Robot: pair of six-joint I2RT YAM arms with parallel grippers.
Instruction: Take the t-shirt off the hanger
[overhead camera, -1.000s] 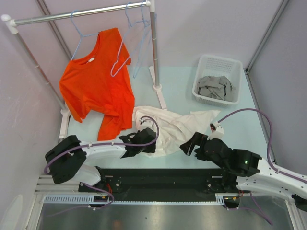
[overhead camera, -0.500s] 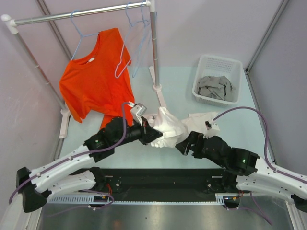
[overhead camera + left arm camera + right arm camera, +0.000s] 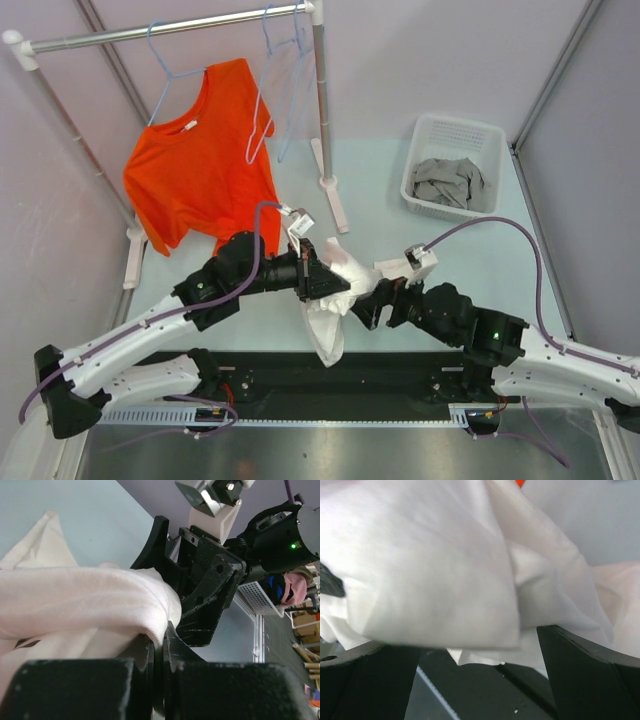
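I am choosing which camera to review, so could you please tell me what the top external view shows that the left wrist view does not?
Only the top external view shows the orange t-shirt hanging on the rail, and the basket holding grey cloth. Only the left wrist view shows, close up, the left gripper pinched shut on a fold of the white garment. Both show that garment, the right gripper close to it, and the pale table.

White t-shirt [image 3: 326, 335] soft matt cloth, rail [image 3: 150, 31] shiny metal, basket [image 3: 458, 130] seemingly perforated plastic
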